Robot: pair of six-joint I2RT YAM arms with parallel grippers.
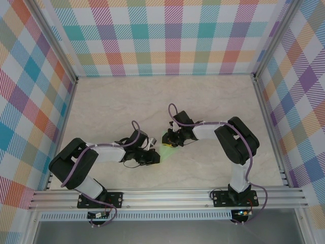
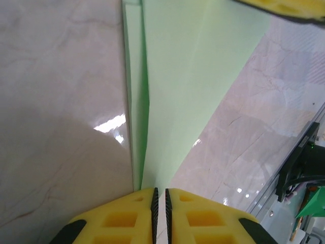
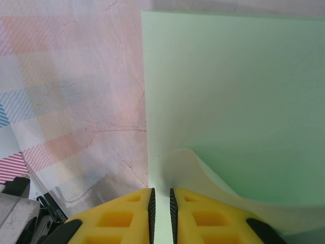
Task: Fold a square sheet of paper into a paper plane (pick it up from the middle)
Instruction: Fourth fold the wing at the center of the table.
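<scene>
There is one sheet of paper (image 1: 166, 150) on the table, thin, plain and pale green, with no print on it. It lies about the middle of the marble-look tabletop (image 1: 111, 107), in the small gap where the two arms meet, and from above the grippers cover most of it.

It is no longer flat. From the left wrist, the sheet (image 2: 193, 76) is a long wedge with a narrow doubled strip folded along its left edge and a darker green shadow in the crease beside it. From the right wrist, the sheet (image 3: 233, 86) has one clean straight edge, and a loose flap curls up off it just in front of the fingers.

The wedge is narrowest at the left gripper (image 2: 160, 192) and widens towards the right gripper's yellow finger (image 2: 284, 7). Its long axis therefore runs from one gripper to the other, roughly near-left to far-right on the table, with the slim end near-left.

There are two grippers, one on each arm. The left gripper (image 1: 155, 156) has its yellow pads drawn almost together, with only a thin slit between them, and the slim end of the paper runs into that slit, but it is not pinching the sheet. The right gripper (image 3: 160, 192) also has its pads nearly together, over the sheet at its straight edge but not gripping it; from above it sits (image 1: 171, 141) just far-right of the paper.

Plaid walls (image 1: 167, 35) close in three sides.
</scene>
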